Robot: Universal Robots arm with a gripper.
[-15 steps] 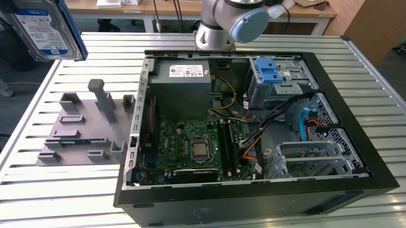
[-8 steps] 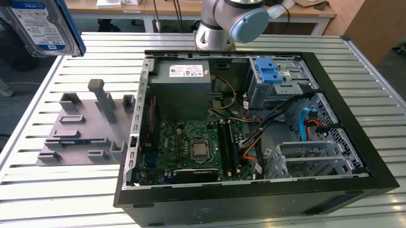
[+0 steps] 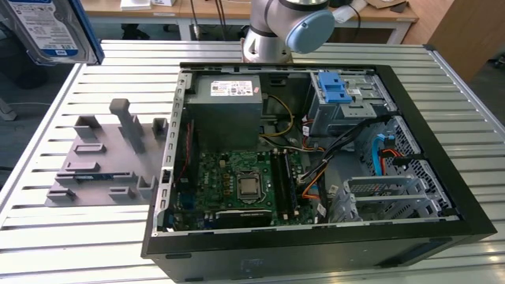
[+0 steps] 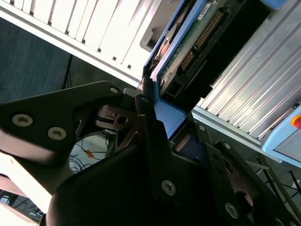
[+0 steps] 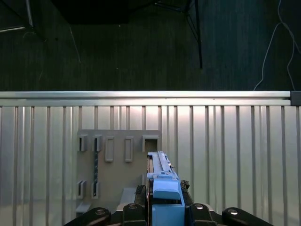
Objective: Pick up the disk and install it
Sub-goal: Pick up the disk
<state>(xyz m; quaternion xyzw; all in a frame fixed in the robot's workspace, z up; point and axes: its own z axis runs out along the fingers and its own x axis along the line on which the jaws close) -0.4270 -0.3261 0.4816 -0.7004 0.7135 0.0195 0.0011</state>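
**A:** At the exterior view's far left, the disk (image 3: 49,29) hung high in the top corner. Its white-and-blue label faced the camera, and it was well above the worktop (image 3: 79,236).

**B:** And the tool, what did it have?

**A:** In the second wrist view the tool (image 4: 176,127) was clamped on the disk's blue carrier bracket. Its 2 dark fingers (image 4: 153,136) pressed in from either side, and the drive's green circuit board was turned toward that camera. In the first wrist view the disk stood edge-on in that same grip, out over the slatted worktop.

**B:** Moving right, what sat below?

**A:** The grey fixture plate (image 3: 103,160) lay flat on the worktop, with 1 tall post and several low holders rising from it. Just beside it, touching or nearly so, was the open computer case (image 3: 442,195), lying on its side.

**B:** Take me through the case.

**A:** The grey power supply (image 3: 229,109) was at the back on the exterior view's left, and the green motherboard (image 3: 245,183) lay in front of it. Further right, a blue latch piece (image 3: 335,89) sat on top of the metal drive cage (image 3: 355,109), with cables trailing down past it.

**B:** And the arm?

**A:** The arm (image 3: 288,26) rose from behind the case, at the worktop's far edge.
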